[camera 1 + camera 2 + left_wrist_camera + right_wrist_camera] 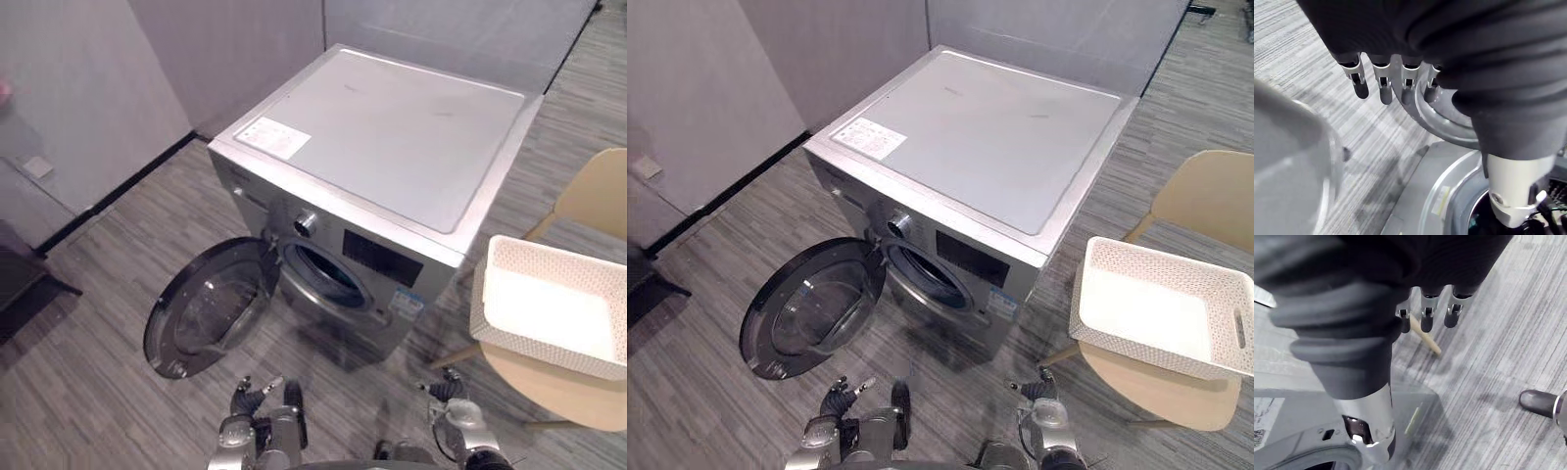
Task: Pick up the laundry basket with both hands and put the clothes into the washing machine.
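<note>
A silver front-loading washing machine (392, 137) stands ahead with its round door (211, 308) swung open to the left, showing the dark drum opening (328, 274). To its right, a white perforated laundry basket (509, 264) rests on the seat of a beige chair (598, 191). The basket's inside looks plain white, and I cannot tell whether cloth lies in it. My left hand (257, 421) hangs low in front of the door, fingers (1381, 81) straight and holding nothing. Lower right, my right hand (456, 411) is short of the basket, fingers (1427, 308) relaxed and empty.
Grey partition walls close the back and left. A dark piece of furniture (20, 279) sits at the far left. A wooden chair leg (1425, 338) slants to the grey plank floor near my right hand.
</note>
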Robot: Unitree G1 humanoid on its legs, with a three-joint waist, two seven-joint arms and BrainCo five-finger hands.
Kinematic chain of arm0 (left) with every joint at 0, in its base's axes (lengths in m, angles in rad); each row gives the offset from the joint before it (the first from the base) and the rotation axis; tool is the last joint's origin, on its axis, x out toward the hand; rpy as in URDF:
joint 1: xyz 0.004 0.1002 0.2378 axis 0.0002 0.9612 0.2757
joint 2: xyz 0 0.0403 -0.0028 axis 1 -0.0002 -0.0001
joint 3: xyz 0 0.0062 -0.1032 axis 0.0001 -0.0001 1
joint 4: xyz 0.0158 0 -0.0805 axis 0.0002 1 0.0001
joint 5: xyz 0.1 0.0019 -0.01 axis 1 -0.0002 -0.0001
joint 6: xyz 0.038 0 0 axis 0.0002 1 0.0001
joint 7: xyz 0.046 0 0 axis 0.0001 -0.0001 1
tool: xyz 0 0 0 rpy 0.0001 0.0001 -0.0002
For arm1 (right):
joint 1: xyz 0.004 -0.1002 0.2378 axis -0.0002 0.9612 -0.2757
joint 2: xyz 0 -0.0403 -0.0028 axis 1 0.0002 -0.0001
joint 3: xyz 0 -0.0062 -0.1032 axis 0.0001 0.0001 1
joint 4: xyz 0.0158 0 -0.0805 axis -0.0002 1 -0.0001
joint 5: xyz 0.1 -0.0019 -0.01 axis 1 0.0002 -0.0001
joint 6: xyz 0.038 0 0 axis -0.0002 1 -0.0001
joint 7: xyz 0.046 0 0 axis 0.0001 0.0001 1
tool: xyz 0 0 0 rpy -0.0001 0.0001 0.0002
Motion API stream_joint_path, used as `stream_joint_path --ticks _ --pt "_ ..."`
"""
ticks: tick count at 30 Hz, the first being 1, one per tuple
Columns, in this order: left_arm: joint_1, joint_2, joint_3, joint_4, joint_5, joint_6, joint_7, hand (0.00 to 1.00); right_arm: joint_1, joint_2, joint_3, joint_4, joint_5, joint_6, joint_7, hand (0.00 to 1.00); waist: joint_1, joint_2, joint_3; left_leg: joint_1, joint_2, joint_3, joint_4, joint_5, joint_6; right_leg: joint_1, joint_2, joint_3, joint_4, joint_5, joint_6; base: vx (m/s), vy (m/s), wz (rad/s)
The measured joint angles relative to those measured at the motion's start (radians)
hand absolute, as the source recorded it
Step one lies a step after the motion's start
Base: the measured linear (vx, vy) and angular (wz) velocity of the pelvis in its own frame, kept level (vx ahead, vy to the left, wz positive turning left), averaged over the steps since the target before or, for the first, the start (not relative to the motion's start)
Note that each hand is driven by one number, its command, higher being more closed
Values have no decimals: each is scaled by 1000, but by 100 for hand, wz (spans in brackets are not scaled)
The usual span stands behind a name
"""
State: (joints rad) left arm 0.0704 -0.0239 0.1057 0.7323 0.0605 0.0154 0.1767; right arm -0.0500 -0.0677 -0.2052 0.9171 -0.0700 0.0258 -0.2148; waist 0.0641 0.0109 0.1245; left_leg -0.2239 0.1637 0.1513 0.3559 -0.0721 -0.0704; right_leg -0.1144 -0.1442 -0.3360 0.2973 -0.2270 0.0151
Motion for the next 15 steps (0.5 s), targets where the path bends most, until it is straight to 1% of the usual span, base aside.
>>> stream_joint_path --ticks 1,2,3,4,5,6,8,10,11,12,14,15 --pt "-9 5 -20 -6 1 0 0 0 0 0 -16 5 0 0 0 0 -7 4 -3 57 -3 2 -66 -19 1 1 3 -15 -35 27 13 -150 128 40" --pt "-9 9 -31 -18 4 0 0 0 -1 -3 -27 8 0 0 0 0 -21 19 -11 78 -7 1 -126 -15 -2 2 7 -22 -55 40 24 -115 143 37" --pt "-14 23 -46 -42 13 0 0 0 -2 -6 -36 17 0 0 1 0 -28 17 -13 106 -15 -2 -227 8 -27 4 16 -31 -95 70 35 -83 124 25" --pt "-16 38 -58 -55 16 1 1 0 -1 0 -34 22 0 0 2 0 -27 7 -17 108 -26 -6 -257 30 -18 7 14 -34 -120 95 35 -78 155 24" --pt "-18 71 -78 -92 30 2 1 0 4 11 -35 33 1 0 2 0 -32 -8 -24 112 -42 -13 -295 55 -13 22 11 -46 -173 128 44 -50 152 26" --pt "-19 95 -81 -142 36 2 2 0 11 12 -37 50 2 0 2 0 -43 -14 -27 119 -60 -22 -312 67 -3 43 6 -57 -206 148 59 -40 142 30" --pt "-24 127 -73 -223 55 1 6 0 20 9 -54 51 3 0 2 0 -49 -8 -27 151 -84 -27 -335 77 7 79 -7 -61 -237 170 69 -29 134 16" --pt "-61 189 -30 -286 72 -5 38 0 32 1 -54 52 3 -1 3 0 -50 3 -32 173 -102 -27 -370 95 19 97 -16 -60 -261 186 79 -40 126 2" --pt "-74 207 -12 -294 73 -5 47 0 31 -1 -54 54 3 -1 3 0 -50 4 -33 174 -106 -27 -379 102 21 95 -16 -59 -267 191 79 -49 85 0" --pt "-102 247 29 -299 74 -5 64 0 30 -6 -54 62 3 -1 3 0 -50 4 -32 174 -112 -27 -396 114 24 91 -14 -59 -275 200 77 -36 54 0" --pt "-124 298 78 -299 78 -4 83 0 30 -17 -54 80 3 -1 4 0 -50 2 -32 180 -111 -27 -413 124 23 92 -8 -57 -286 208 74 -6 0 -3" --pt "-137 346 119 -298 78 -4 99 0 29 -32 -57 83 3 -2 5 0 -50 2 -32 188 -110 -25 -428 131 23 92 -5 -54 -291 210 74 -4 -3 -8"
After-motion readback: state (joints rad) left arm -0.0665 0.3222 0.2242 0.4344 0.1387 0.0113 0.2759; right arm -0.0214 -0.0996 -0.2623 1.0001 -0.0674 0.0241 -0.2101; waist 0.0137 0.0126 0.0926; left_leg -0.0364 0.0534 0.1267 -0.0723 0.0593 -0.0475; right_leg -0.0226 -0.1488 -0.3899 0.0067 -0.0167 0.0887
